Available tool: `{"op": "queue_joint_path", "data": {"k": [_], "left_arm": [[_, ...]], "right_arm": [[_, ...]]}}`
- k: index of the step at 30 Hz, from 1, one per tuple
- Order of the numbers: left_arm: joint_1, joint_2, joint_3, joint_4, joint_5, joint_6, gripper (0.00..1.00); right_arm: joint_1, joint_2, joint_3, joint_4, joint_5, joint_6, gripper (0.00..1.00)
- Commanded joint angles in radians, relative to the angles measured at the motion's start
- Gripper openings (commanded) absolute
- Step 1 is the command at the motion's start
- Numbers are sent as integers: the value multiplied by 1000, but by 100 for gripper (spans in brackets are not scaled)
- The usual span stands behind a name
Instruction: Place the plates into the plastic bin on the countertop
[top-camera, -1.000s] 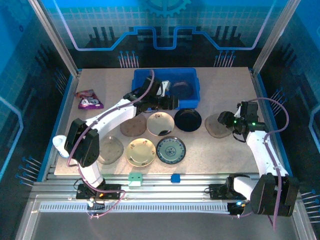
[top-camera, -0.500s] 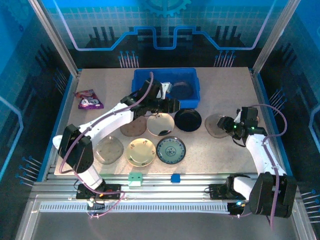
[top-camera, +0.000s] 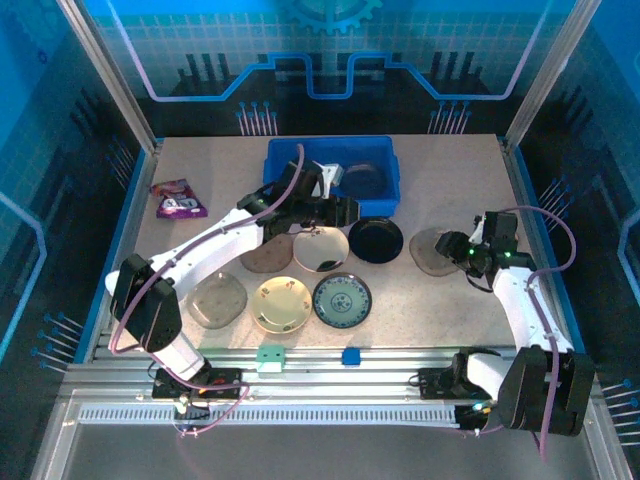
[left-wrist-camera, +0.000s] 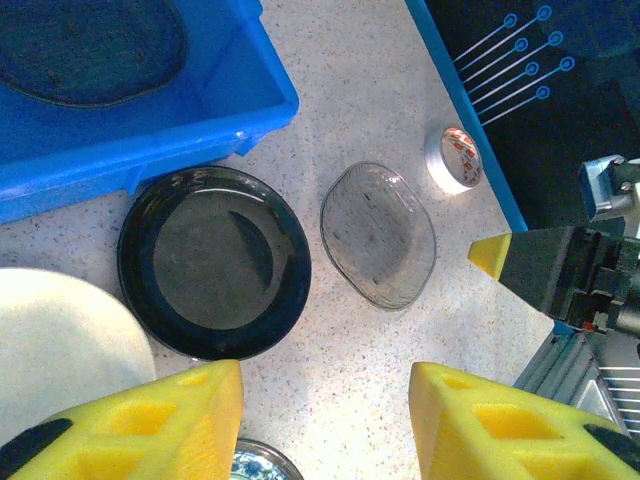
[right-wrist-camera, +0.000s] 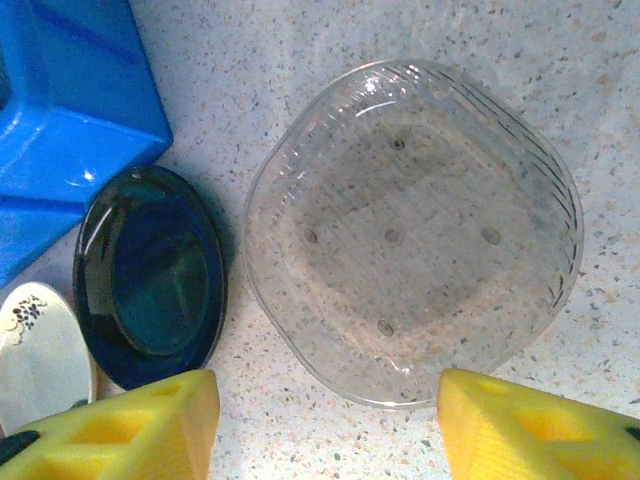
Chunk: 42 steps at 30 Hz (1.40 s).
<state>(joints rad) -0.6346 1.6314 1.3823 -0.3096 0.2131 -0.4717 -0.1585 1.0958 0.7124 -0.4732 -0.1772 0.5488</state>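
Two spread and empty: left pincer (left-wrist-camera: 325, 400), right pincer (right-wrist-camera: 325, 400), above speckled beige countertop (top-camera: 440, 170); blue-lit walls (top-camera: 420, 40).

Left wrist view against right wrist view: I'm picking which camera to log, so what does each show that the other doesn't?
Left wrist adds the tape ring, a dark plate lying inside the bin, and a patterned plate's edge. Right wrist adds the flower print on the cream plate and the ridges on the clear plate's rim. Both share the black plate, the clear plate and the bin.
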Motion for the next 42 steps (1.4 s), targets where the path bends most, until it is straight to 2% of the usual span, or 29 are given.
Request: {"op": "queue_joint_path", "data": {"k": [1,5,11,17,25,32,42], "left_arm": [[-10,13,55,-36,-14,5,49],[-11,5,46,-29,-14,19,49],[-11,-25,-39,21,-5,15,52],[-11,-74,-161,61,1,-24,52],[15,-114,-300,126,14,-83,53],[44,-75,-274,165,55,-93,53],[76,-31,-236,176,84,-75,53]], "right_arm": [[-16,-12,37,-25,-18,0,60],[-15,5,32,-9,-11,2,61],[-20,-7,-7,32,1,7,64],[-38,0,-29,12,46,0,62],[-99,127,-49,65,51,13,60],[-129,238,-29,100,77,47,53],[-140,331,-13,119,85,67,49]]}}
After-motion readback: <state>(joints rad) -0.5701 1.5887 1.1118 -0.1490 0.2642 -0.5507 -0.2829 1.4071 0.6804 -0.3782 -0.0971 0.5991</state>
